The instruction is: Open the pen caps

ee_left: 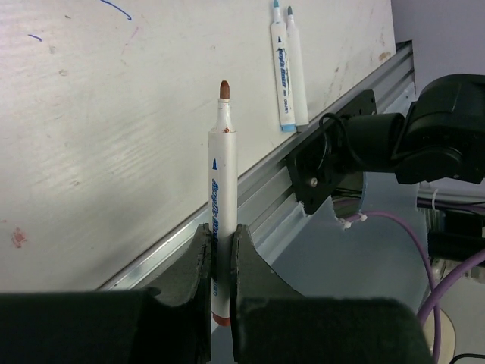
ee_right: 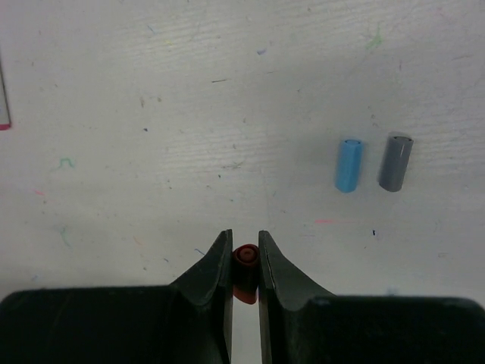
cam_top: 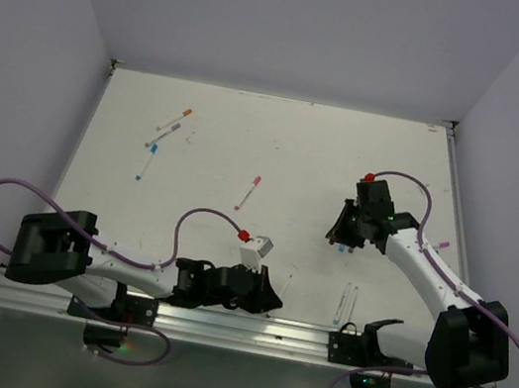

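My left gripper (ee_left: 220, 246) is clenched on a slim white-barrelled marker pen (ee_left: 223, 174). I pinch it low on the barrel, so most of its length sticks out past my dark fingers (ee_left: 198, 262). Its reddish-brown felt tip (ee_left: 224, 89) is bare, with no cap on it. I hold this pen over the near edge of the white table (ee_left: 91, 152), close to the aluminium rail (ee_left: 261, 201). Two more white pens (ee_left: 285, 68) lie side by side just inside that rail, their bluish tips uncovered.

My right gripper (ee_right: 244, 246) is clamped on a small red cylindrical cap (ee_right: 245, 267), its round end facing the wrist camera. I cannot tell whether the cap touches the tabletop. A light blue cap (ee_right: 348, 164) and a grey cap (ee_right: 395, 161) lie near each other on the table, apart from my fingers.

From above, my two grippers are well apart. An orange-ended pen (cam_top: 174, 121) and two blue-ended pens (cam_top: 150, 155) lie at the far left. A pink-ended pen (cam_top: 249, 192) lies alone near the middle.
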`<state>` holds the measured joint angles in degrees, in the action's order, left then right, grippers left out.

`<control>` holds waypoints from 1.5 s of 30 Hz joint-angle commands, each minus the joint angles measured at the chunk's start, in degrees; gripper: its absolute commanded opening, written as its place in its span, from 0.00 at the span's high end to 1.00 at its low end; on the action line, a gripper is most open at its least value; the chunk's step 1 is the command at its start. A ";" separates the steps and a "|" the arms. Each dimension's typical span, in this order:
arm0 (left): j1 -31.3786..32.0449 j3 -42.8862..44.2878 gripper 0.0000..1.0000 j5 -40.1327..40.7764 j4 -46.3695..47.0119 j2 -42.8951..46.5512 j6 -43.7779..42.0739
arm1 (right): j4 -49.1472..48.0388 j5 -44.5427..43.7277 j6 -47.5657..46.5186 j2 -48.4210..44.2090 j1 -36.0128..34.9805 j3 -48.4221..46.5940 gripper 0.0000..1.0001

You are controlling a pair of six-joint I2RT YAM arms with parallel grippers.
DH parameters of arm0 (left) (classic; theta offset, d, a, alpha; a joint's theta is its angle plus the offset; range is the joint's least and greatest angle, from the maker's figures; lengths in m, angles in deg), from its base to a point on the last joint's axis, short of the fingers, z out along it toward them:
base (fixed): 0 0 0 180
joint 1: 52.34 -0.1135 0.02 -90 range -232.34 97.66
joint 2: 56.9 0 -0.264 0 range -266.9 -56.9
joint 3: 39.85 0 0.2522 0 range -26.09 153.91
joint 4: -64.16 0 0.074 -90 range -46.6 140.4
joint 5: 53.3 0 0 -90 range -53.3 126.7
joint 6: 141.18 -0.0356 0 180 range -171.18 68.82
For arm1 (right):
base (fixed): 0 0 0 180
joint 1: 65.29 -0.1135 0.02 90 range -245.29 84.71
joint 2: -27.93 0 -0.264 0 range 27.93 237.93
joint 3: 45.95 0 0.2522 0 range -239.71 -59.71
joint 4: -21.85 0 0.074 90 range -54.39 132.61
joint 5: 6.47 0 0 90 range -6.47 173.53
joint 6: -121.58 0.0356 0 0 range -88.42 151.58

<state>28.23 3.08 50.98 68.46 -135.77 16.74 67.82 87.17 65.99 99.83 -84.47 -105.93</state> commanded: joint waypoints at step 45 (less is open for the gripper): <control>3.18 3.35 1.00 4.61 0.48 -3.04 0.99 | -2.15 -19.02 -1.28 17.31 -5.78 -4.41 0.82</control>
<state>31.05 6.57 53.45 68.24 -139.81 17.20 65.85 70.80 65.16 116.55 -89.99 -107.98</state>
